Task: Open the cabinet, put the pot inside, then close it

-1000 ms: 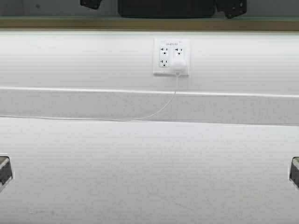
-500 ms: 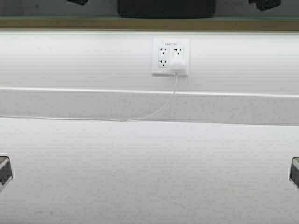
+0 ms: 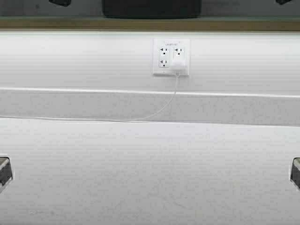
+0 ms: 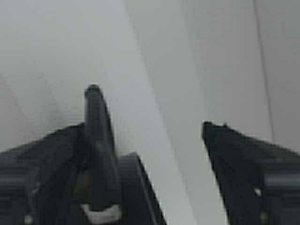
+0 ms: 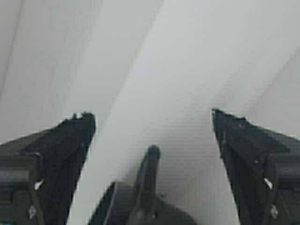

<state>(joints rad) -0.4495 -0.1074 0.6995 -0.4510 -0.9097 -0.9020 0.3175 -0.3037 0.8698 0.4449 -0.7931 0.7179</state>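
The cabinet shows only as its tan lower edge (image 3: 140,23) along the top of the high view, with a grey inside above it. The black pot (image 3: 151,8) sits inside it, only its lower part in view. My left gripper (image 3: 60,2) and right gripper (image 3: 284,1) show as dark tips at the top edge, well out to either side of the pot. In the left wrist view my left gripper (image 4: 140,127) is open, with a pot loop handle (image 4: 96,140) against one finger. In the right wrist view my right gripper (image 5: 151,116) is open, with the other loop handle (image 5: 147,183) between the fingers, untouched.
A white wall outlet (image 3: 171,56) with a plug and a thin cable (image 3: 159,110) sits on the backsplash under the cabinet. The white counter (image 3: 150,173) fills the lower half. Dark parts show at its left (image 3: 3,171) and right (image 3: 296,171) edges.
Both grippers have moved outward, away from the pot and toward the top corners. The pot's dark shape has shifted a little to the left. The base has not moved.
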